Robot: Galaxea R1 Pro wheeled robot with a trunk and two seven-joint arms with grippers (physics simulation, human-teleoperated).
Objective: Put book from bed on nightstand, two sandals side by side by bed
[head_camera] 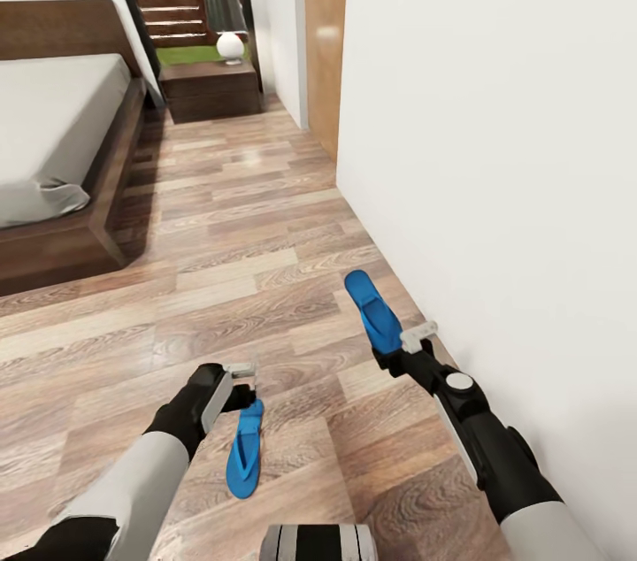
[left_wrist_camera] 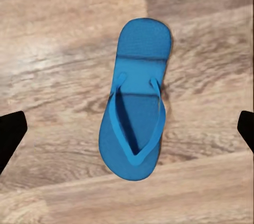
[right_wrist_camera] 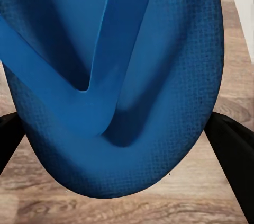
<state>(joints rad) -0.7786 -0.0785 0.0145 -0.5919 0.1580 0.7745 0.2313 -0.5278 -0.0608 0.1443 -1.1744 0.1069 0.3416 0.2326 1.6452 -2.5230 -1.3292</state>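
Observation:
Two blue sandals show. One sandal (head_camera: 243,452) (left_wrist_camera: 136,107) lies flat on the wood floor, right under my left gripper (head_camera: 241,382), whose fingertips (left_wrist_camera: 10,131) stand wide open on either side of it without touching it. The other sandal (head_camera: 372,311) (right_wrist_camera: 121,75) is gripped at one end by my right gripper (head_camera: 395,347), close to the white wall; its fingers (right_wrist_camera: 233,160) press against the sole's edges. The bed (head_camera: 53,119) with its pale mattress is at the far left, and the nightstand (head_camera: 212,89) is beyond it by the window. The book is out of view.
A white wall (head_camera: 495,145) runs close along my right arm. A wooden door panel (head_camera: 326,30) stands further along it. A lamp (head_camera: 227,21) sits on the nightstand. Open plank floor (head_camera: 230,225) stretches between me and the bed.

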